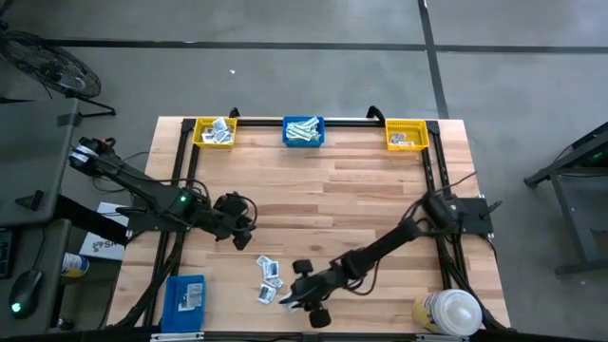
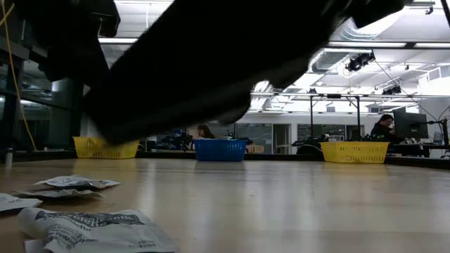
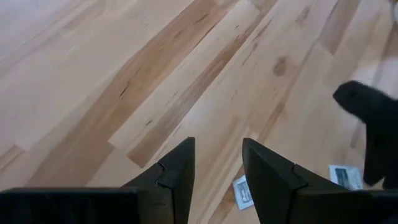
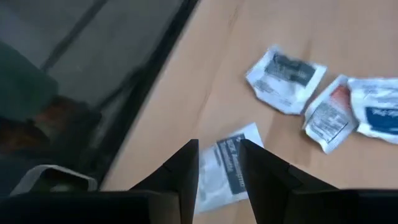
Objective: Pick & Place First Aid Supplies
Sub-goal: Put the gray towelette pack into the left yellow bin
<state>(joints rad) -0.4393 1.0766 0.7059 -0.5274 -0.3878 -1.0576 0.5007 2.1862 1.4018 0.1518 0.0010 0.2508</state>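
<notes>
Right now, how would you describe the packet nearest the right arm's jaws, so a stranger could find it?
Start at the wooden table and go to its near edge, where small white paper packets lie scattered. The right gripper hangs over one white packet with dark print. Unlike the clustered others, it lies alone, closest to the table's edge.

Overhead, table-level, two close wrist views

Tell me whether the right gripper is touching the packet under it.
Cannot tell: the right wrist view shows the right gripper over the packet, fingers parted, contact unclear.
</notes>
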